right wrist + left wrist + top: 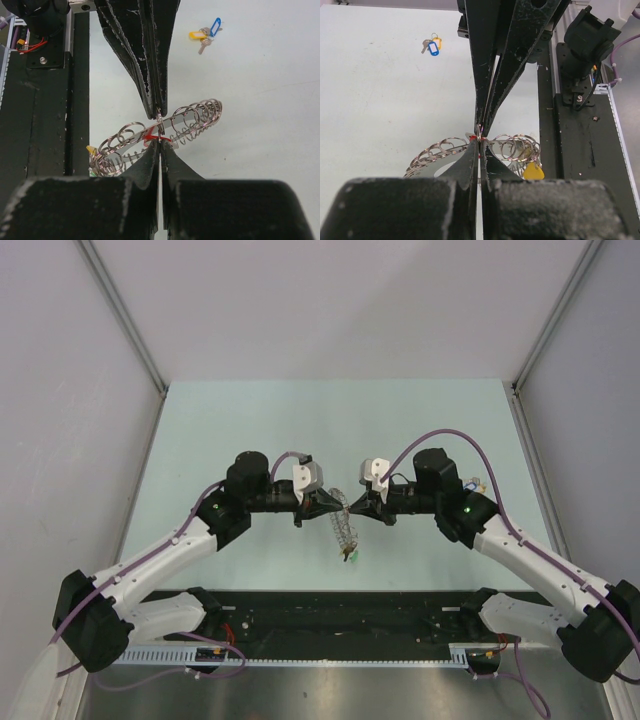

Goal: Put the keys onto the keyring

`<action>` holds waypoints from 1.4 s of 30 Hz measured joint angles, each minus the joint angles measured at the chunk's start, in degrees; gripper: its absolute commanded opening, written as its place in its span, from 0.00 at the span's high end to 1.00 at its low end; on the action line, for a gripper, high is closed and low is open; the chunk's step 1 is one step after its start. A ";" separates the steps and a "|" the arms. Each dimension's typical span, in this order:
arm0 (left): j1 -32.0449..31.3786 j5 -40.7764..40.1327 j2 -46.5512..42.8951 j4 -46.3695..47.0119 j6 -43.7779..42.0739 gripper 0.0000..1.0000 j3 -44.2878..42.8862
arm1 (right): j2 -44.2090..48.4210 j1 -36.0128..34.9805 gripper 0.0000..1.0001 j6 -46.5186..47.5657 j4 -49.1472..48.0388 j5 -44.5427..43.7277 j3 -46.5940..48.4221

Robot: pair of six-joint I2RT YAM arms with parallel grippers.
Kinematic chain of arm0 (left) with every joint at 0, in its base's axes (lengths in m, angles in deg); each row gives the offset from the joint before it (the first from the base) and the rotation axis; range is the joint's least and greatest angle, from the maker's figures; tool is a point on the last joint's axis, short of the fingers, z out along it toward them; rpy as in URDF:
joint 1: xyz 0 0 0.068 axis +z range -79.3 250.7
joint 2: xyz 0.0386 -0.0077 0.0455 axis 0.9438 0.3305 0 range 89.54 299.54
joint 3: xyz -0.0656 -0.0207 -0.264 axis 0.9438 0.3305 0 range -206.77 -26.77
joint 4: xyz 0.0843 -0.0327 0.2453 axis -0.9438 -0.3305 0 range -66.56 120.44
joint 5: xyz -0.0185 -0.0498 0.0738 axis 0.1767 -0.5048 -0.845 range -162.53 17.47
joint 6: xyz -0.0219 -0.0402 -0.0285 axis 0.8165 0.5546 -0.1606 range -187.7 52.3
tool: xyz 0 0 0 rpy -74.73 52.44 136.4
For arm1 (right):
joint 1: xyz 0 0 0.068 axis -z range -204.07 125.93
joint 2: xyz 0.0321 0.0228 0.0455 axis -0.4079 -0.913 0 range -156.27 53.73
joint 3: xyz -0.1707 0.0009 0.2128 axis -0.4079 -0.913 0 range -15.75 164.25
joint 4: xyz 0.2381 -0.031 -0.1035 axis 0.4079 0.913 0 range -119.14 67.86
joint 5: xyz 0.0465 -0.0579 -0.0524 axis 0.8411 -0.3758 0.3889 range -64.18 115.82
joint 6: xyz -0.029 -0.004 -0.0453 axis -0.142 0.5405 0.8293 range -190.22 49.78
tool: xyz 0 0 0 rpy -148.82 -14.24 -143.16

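Note:
The keyring (343, 528), a floppy chain of silvery rings, hangs between my two grippers above the table. My left gripper (326, 501) and right gripper (356, 504) meet tip to tip, both shut on one small ring of it. In the left wrist view my left gripper (480, 143) pinches the keyring (436, 152) and a yellow key head (533, 172) hangs at its right. In the right wrist view my right gripper (160, 143) pinches the keyring (196, 115), with a red key head (151, 134) at the pinch. Loose blue and yellow keys (433, 46) lie on the table.
The loose blue and yellow keys also show in the right wrist view (206, 34) and beside the right arm from above (472, 484). The black base rail (340, 615) runs along the near edge. Grey walls enclose the pale green table (250, 420).

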 measured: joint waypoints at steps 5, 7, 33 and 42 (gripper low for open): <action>0.02 0.87 0.55 0.00 -0.35 1.00 0.00 | 0.31 0.11 1.00 0.00 0.61 0.31 0.00; 0.02 1.03 0.98 -0.04 -0.37 1.00 -0.07 | 0.39 0.11 1.00 0.00 0.92 0.28 0.00; -0.37 0.81 2.99 -3.04 -0.22 1.00 -0.79 | 1.57 -0.90 1.00 -0.15 1.20 0.15 0.00; -0.52 -1.57 2.97 -2.60 2.69 1.00 -0.81 | 1.22 -2.21 1.00 0.28 0.17 -0.96 0.00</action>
